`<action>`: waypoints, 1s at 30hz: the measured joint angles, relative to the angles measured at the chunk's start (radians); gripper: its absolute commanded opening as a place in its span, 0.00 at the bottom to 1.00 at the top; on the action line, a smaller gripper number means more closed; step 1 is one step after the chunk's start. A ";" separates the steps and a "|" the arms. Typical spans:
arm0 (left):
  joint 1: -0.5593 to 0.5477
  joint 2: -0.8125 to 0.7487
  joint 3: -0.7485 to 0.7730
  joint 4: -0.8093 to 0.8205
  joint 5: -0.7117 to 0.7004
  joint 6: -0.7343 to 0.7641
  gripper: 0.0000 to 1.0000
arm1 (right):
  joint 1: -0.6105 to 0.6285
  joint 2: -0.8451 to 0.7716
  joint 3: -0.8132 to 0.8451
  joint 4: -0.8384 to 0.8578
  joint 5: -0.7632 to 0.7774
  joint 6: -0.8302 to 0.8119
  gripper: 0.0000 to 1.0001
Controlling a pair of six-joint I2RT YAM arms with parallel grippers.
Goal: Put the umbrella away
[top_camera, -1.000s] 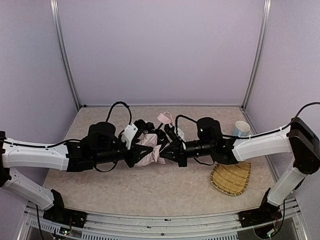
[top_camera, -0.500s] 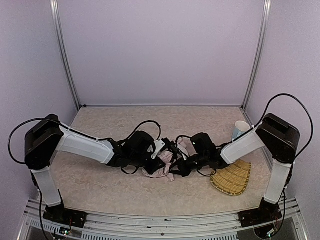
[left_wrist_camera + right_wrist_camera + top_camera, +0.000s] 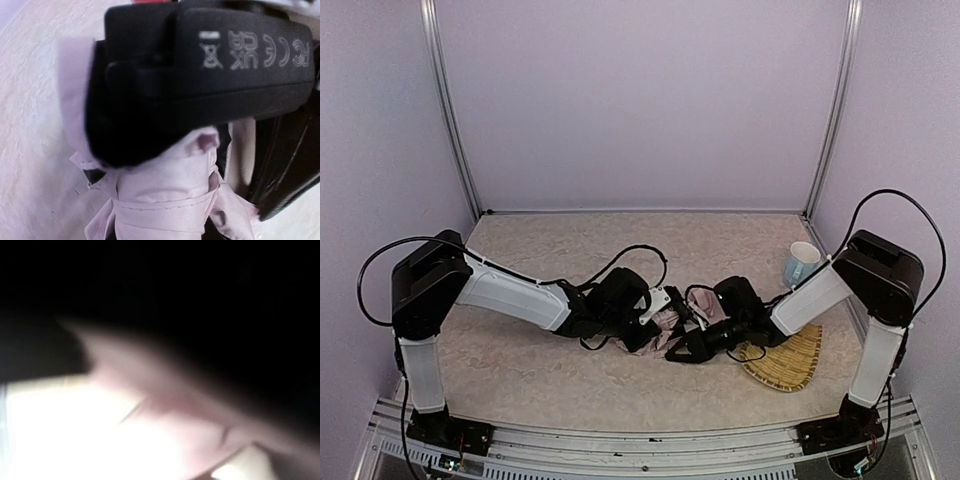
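Here, left end effector (image 3: 658,320) clamped on the pink umbrella (image 3: 165,200) (right end effector (image 3: 690,345): opening unclear).

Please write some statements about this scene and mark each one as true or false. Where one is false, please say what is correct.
1. The umbrella lies near the middle of the table. True.
2. The tray is at the left side of the table. False: it is at the right, near the front.
3. A cup stands upright near the back right corner. True.
4. The umbrella is spread wide open. False: its pink fabric is bunched together.
5. The umbrella lies in the tray. False: it is on the table, to the left of the tray.
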 measured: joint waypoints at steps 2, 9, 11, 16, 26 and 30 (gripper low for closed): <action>0.002 0.002 -0.003 0.008 -0.008 0.043 0.00 | 0.001 -0.020 -0.019 -0.014 -0.021 0.009 0.20; 0.012 0.014 -0.003 0.021 0.027 0.170 0.00 | 0.011 -0.144 -0.071 -0.155 -0.040 0.014 0.22; 0.026 0.018 -0.003 0.034 0.048 0.193 0.00 | 0.016 -0.204 -0.075 -0.198 -0.028 -0.001 0.23; 0.098 0.043 0.032 0.031 0.153 0.243 0.00 | 0.046 -0.362 -0.056 -0.296 0.053 -0.117 0.29; 0.163 0.082 0.122 -0.084 0.354 0.369 0.00 | -0.040 -0.444 0.220 -0.511 0.093 -0.526 0.47; 0.168 0.082 0.125 -0.100 0.393 0.418 0.00 | -0.258 -0.441 0.305 -0.534 -0.025 -0.551 0.66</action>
